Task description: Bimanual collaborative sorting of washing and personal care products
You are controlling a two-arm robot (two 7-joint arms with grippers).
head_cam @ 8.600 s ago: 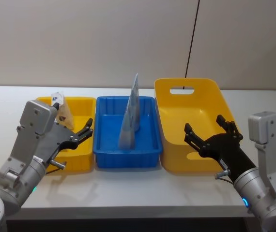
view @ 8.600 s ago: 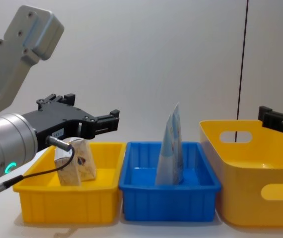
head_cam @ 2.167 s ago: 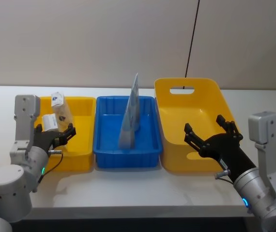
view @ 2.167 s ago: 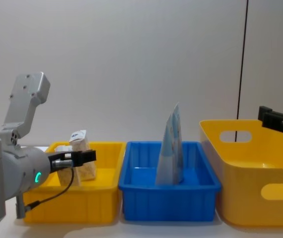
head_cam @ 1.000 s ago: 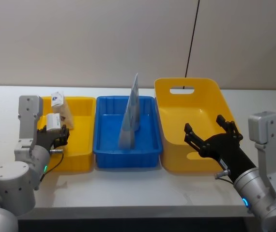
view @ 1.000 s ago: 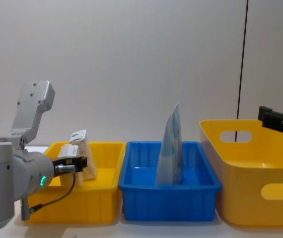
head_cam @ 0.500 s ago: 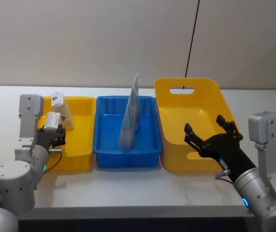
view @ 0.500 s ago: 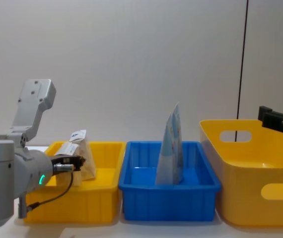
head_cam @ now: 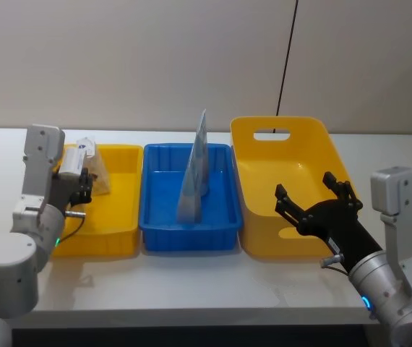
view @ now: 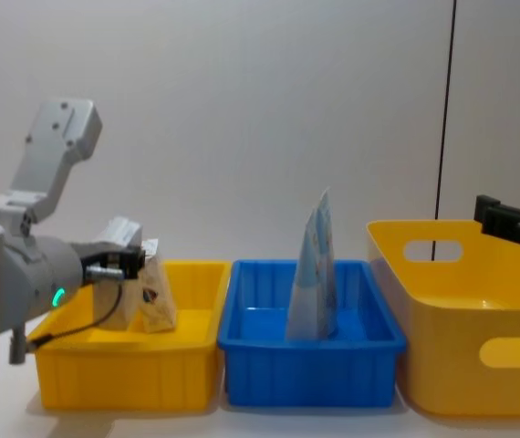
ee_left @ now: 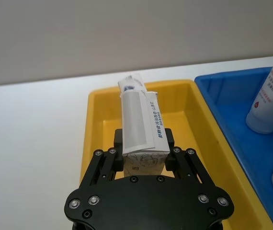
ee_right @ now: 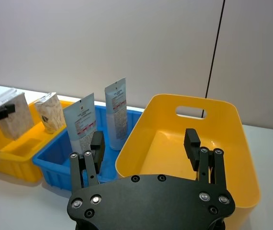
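Note:
My left gripper (head_cam: 78, 184) is shut on a white soft pack (head_cam: 74, 160) and holds it above the small yellow bin (head_cam: 116, 218). In the left wrist view the white pack (ee_left: 139, 117) sits upright between the jaws of the left gripper (ee_left: 144, 142). A small tan pack (head_cam: 100, 178) stands in that bin just beyond, and it also shows in the chest view (view: 157, 299). Two pale blue pouches (head_cam: 194, 173) stand in the blue bin (head_cam: 188, 235). My right gripper (head_cam: 314, 206) hangs open at the large yellow bin's front, holding nothing.
The large yellow bin (head_cam: 262, 233) with a handle slot stands at the right, touching the blue bin. The three bins form a row across the white table (head_cam: 213, 282). A dark seam (head_cam: 287, 54) runs down the wall behind.
Earlier the left gripper hovered open above the small yellow bin, then went down and shut on the white pack. It has since risen with the pack. The right arm has not moved.

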